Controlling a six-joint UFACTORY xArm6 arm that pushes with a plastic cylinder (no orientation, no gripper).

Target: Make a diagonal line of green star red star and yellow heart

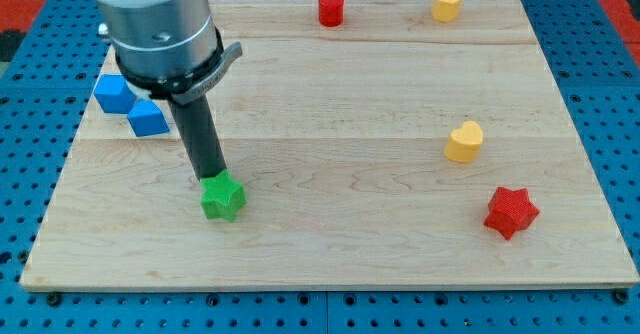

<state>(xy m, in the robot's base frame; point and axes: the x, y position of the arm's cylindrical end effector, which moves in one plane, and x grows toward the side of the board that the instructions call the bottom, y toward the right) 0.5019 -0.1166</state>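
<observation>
Tool first: it is only a straight dark rod, so it has nothing to open or close and it grips nothing. My tip (207, 178) stands on the worktop (300, 264), touching or almost touching the upper left side of the green star (222, 197).

Going from the view's left: two blue blocks (131, 106) lie close together near the left edge, behind the rod. The green star is at lower left of centre. At the top edge stand a red cylinder (331, 8) and, further right, a yellow block (446, 3). The yellow heart (464, 141) is at right of centre, and the red star (511, 212) is just below and right of it, near but apart.

I judge that the step in hand is to push the green star toward the other two. The heart and the red star already make a short slope, so the green star should come to the upper left of the heart, on the same slope. To do it well, the tip must stay behind the centre of the star, opposite to the goal, because a star turns and slips away easily when it is pushed on one point.
</observation>
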